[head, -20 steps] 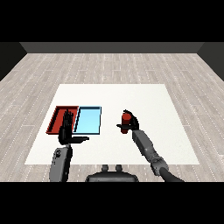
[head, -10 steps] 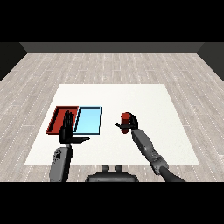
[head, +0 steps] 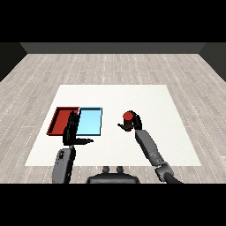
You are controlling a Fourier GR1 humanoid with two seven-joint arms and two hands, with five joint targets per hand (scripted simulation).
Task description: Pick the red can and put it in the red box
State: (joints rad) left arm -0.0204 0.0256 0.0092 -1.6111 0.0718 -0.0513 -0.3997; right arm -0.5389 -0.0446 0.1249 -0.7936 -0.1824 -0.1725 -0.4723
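The red can stands upright right of the table's middle, with my right hand curled round it from the right and behind. The red tray lies at the left of the table, and the light blue tray touches its right side. My left hand hovers with straight fingers over the seam between the two trays, its thumb pointing right, and it holds nothing. It hides part of the red tray's right edge.
The white table sits on a grey plank floor. Bare white surface stretches between the blue tray and the can, and beyond both toward the far edge.
My right hand with the red can has stayed about where it was. The left hand has stayed over the trays.
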